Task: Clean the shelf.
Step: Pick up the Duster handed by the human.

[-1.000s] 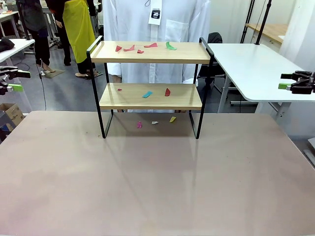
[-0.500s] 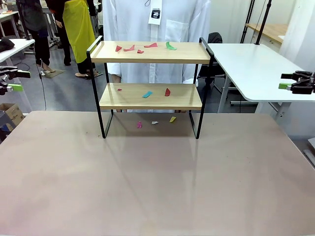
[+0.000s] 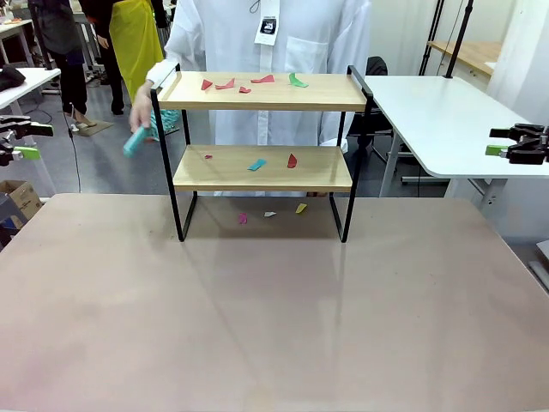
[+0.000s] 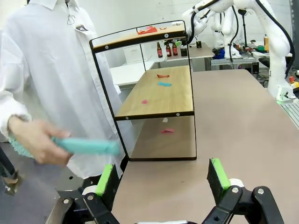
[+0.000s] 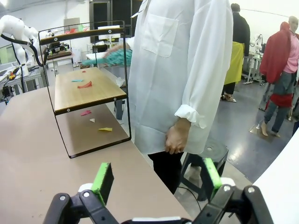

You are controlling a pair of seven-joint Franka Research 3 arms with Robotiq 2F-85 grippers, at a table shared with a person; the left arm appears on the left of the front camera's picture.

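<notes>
The shelf point(image 3: 319, 168) stands upright at the middle of the tabletop's point(image 3: 274, 326) far edge, its long side facing me. On its top board lie red scraps point(image 3: 225, 84) and one green scrap point(image 3: 297, 81), the red ones toward the left half and middle, the green one right of the middle. The lower board carries a blue scrap point(image 3: 256, 164) and a red scrap point(image 3: 292, 160) near its middle, plus a tiny red bit point(image 3: 208, 156) toward its left end. Under the shelf, on the tabletop itself, a pink scrap point(image 3: 243, 218), a white scrap point(image 3: 269, 214) and a yellow scrap point(image 3: 301, 208) lie in a short row between the frame's legs. Just behind the far edge a person in a white shirt point(image 3: 274, 43) stands against the shelf. One hand point(image 3: 141, 107) is at the shelf's left end rail, gripping a teal brush point(image 3: 137, 140) that shows blurred. The other hand point(image 5: 176, 137) hangs at the person's side. My left gripper point(image 3: 34, 142) hangs in the air beyond the tabletop's far left corner, well apart from the shelf, jaws spread wide with nothing between the green pads. My right gripper point(image 3: 496, 141) hangs beyond the far right corner, in front of a white table point(image 3: 437, 112), likewise spread wide and holding nothing.
</notes>
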